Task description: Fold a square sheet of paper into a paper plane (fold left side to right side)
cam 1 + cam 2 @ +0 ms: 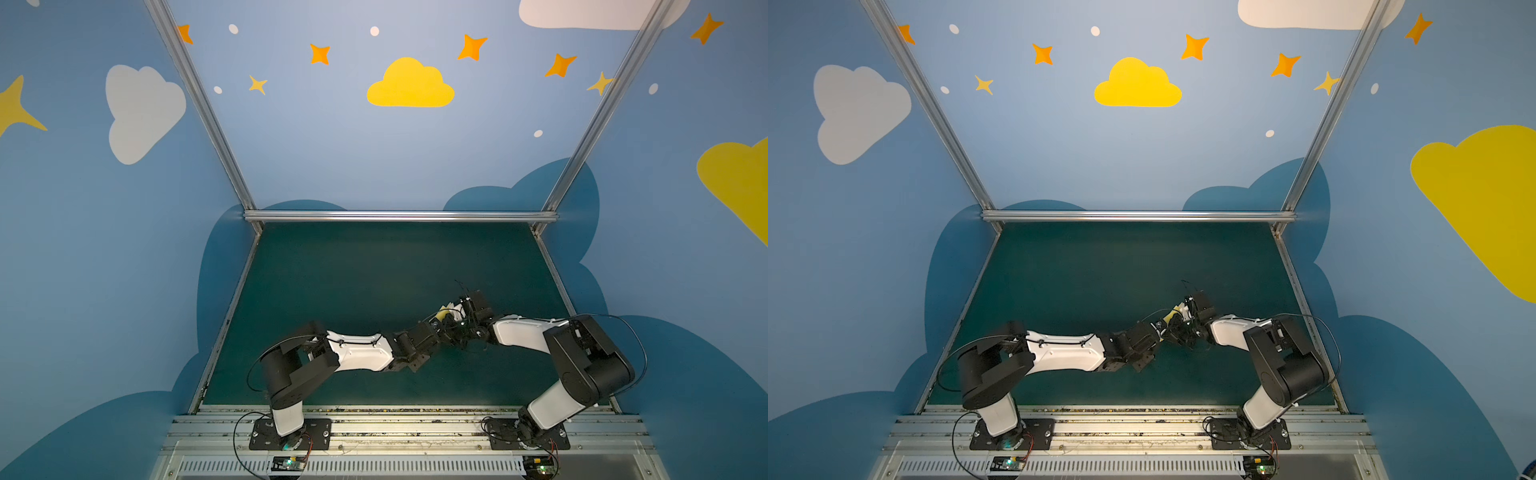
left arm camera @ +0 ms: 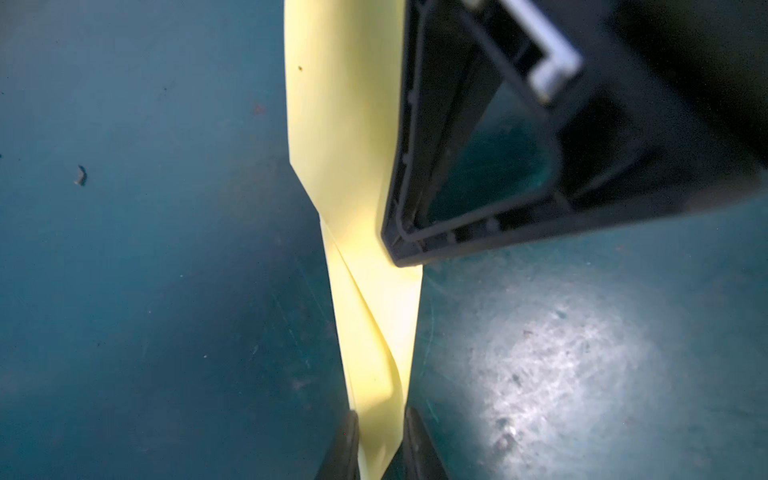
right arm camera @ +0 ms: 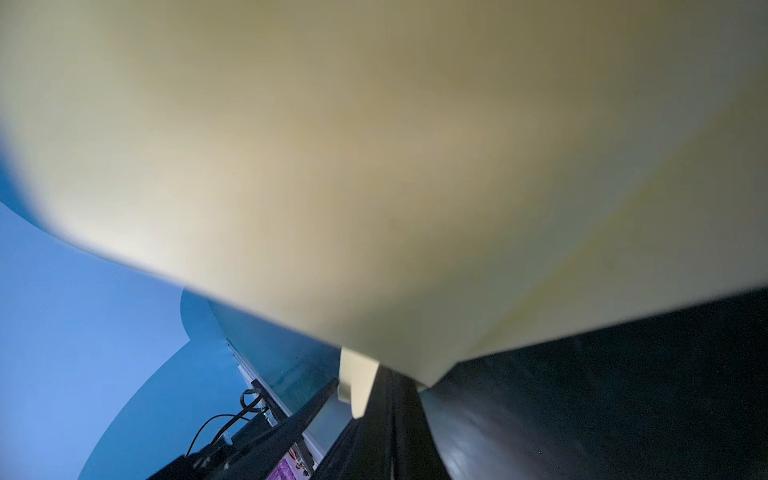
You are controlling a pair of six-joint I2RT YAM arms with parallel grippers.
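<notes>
Both arms meet above the green counter (image 1: 374,270), with the paper plane (image 2: 353,124) slung between them, clear of the surface. It is a slim, lengthwise-creased yellow strip, barely visible in a top view (image 1: 446,312). Holding it aloft by both ends probably keeps the layers taut and aligned for the next crease or a regrasp. The right gripper (image 3: 365,399) is clamped on one end. The left gripper (image 2: 380,449) has its jaws narrowly apart astride the other end, and whether they pinch it cannot be told.
</notes>
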